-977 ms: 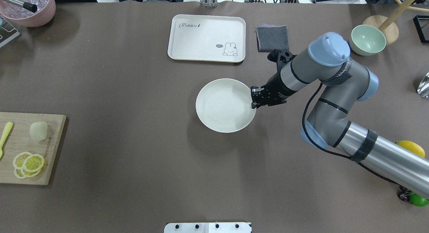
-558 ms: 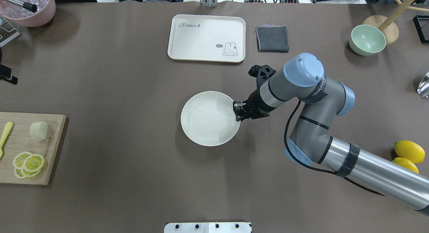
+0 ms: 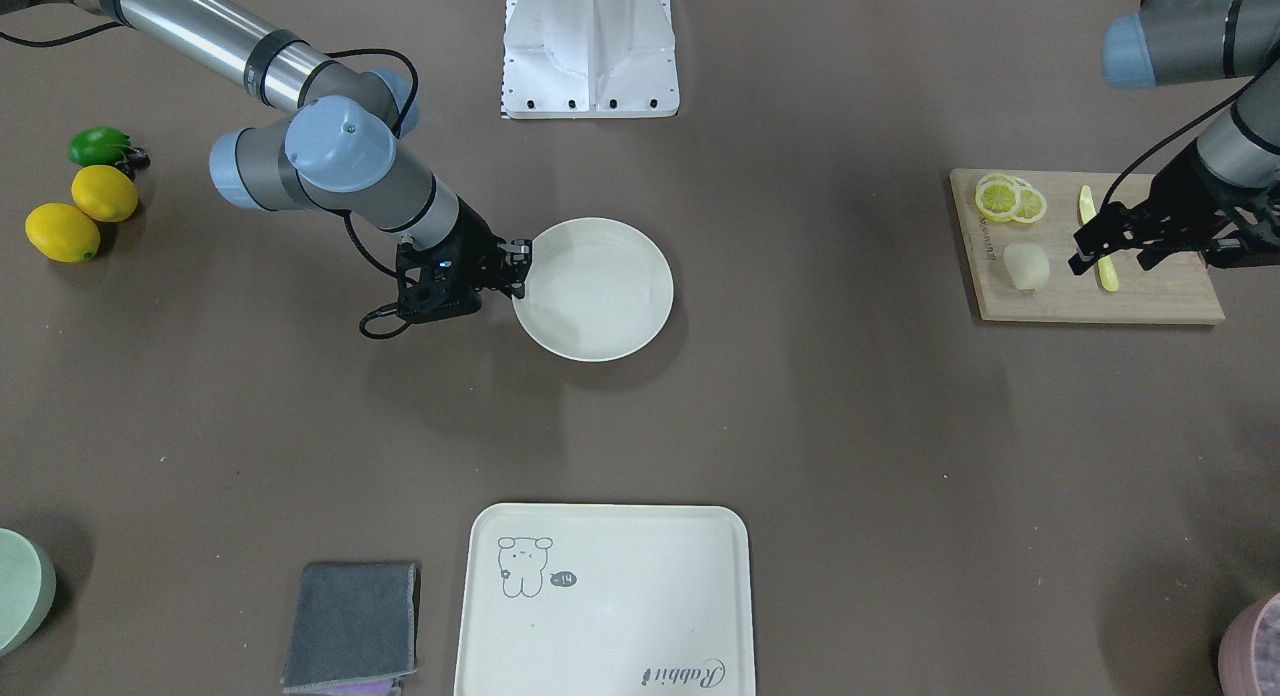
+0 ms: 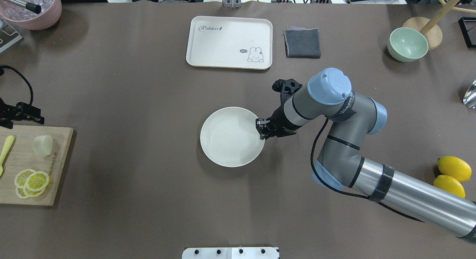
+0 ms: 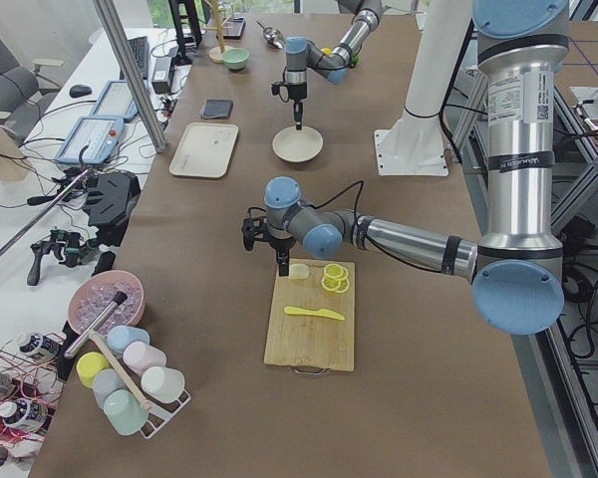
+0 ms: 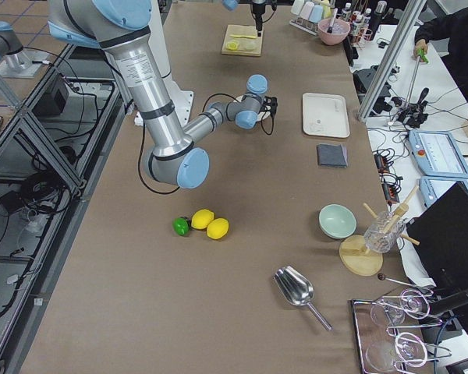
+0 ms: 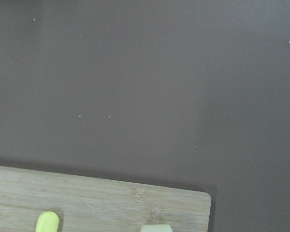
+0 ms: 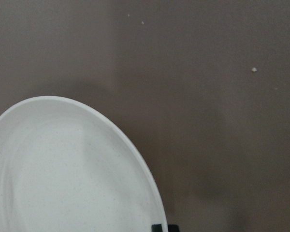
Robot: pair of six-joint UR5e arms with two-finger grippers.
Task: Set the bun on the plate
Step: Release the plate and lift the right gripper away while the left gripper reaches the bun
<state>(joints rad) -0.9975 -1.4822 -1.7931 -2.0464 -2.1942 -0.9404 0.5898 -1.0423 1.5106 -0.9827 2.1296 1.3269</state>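
Note:
The bun (image 4: 42, 144) lies on a wooden cutting board (image 4: 55, 169) at the table's left edge, also seen in the front view as the bun (image 3: 1026, 265). My left gripper (image 3: 1078, 254) hovers over the board's far edge close to the bun, apart from it and open. Only the bun's top edge (image 7: 156, 228) shows in the left wrist view. The plate (image 4: 232, 137) rests near the table's middle and holds nothing. My right gripper (image 4: 261, 129) is shut on the plate's right rim (image 3: 527, 276).
Lemon slices (image 4: 31, 181) and a yellow knife (image 4: 5, 151) share the board. A cream tray (image 4: 228, 41) and a grey cloth (image 4: 302, 43) lie at the back, a green bowl (image 4: 407, 44) at the back right, and lemons (image 4: 453, 169) at the right.
My right gripper has carried the plate left and toward the robot. The left gripper has come into view over the board's far edge.

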